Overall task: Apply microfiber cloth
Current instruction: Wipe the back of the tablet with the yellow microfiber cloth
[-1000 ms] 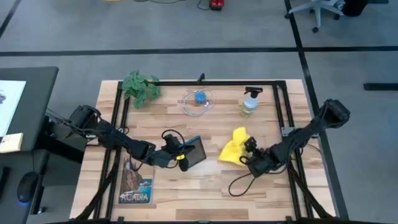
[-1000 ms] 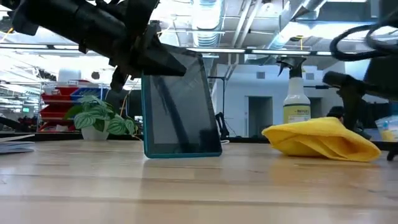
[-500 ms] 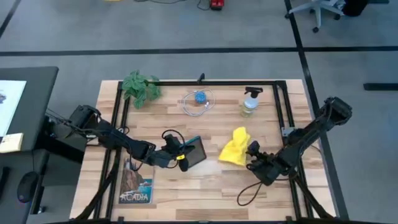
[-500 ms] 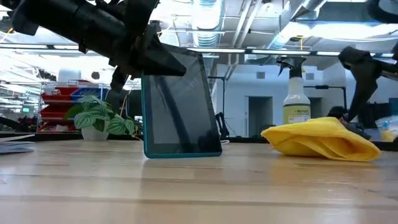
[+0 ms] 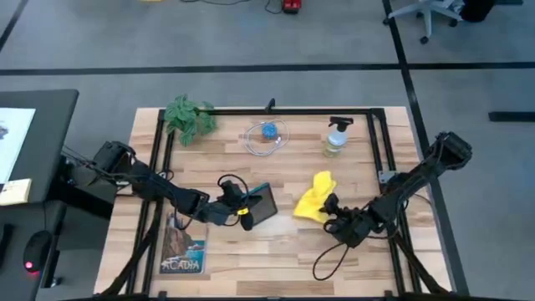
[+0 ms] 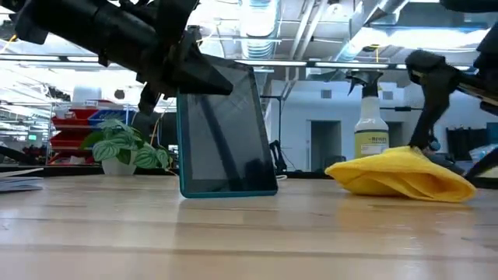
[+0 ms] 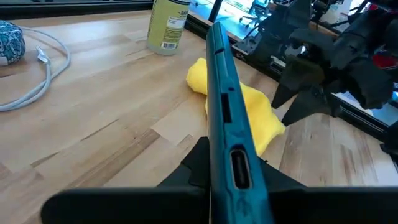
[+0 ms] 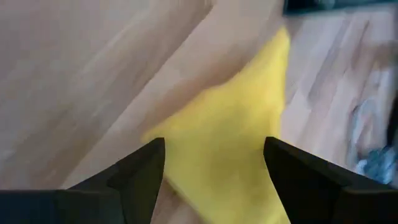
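Yellow microfiber cloth point(image 5: 314, 197): I see it dead ahead of my right gripper point(image 8: 214, 171), jaws apart.
Left gripper point(image 5: 242, 210): clamped on tablet point(image 6: 226, 136).

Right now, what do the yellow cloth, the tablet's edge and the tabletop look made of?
The microfiber cloth looks like soft matte fabric: it slumps in folds. The tablet shows a glossy dark screen, probably glass, with reflections; its teal rim looks like rubbery plastic, though I can't be sure. The table looks like light wood planks with visible grain and a smooth, slightly sheeny finish.
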`<state>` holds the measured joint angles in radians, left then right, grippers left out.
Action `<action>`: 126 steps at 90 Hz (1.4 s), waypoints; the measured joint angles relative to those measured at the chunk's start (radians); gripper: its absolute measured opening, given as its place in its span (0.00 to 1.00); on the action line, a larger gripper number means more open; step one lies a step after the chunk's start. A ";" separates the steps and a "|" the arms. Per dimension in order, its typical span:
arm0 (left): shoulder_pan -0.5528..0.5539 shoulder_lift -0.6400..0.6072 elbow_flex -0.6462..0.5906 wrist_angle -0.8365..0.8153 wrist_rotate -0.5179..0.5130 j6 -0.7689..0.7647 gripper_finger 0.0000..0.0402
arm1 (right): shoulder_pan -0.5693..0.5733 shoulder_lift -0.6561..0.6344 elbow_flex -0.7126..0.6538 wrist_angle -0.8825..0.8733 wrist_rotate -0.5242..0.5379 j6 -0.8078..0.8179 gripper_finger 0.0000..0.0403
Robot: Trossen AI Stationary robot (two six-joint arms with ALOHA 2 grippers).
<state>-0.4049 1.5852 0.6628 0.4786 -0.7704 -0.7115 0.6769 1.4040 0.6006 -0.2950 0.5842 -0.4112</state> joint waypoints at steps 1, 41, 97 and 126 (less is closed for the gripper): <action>0.000 0.000 0.000 0.000 0.000 0.001 0.02 | -0.004 0.003 0.000 0.007 0.000 -0.017 0.65; 0.000 0.000 0.000 -0.010 -0.001 0.021 0.02 | -0.063 0.009 0.055 0.221 0.251 -0.223 0.65; 0.000 0.000 0.000 -0.016 -0.001 0.021 0.02 | -0.065 -0.003 0.098 -0.386 -0.022 0.128 0.65; 0.000 0.000 0.000 -0.016 0.000 0.022 0.02 | -0.111 0.115 0.098 -0.298 0.005 -0.058 0.65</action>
<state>-0.4046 1.5852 0.6628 0.4625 -0.7708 -0.6891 0.5663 1.5190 0.6987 -0.5926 0.5897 -0.4690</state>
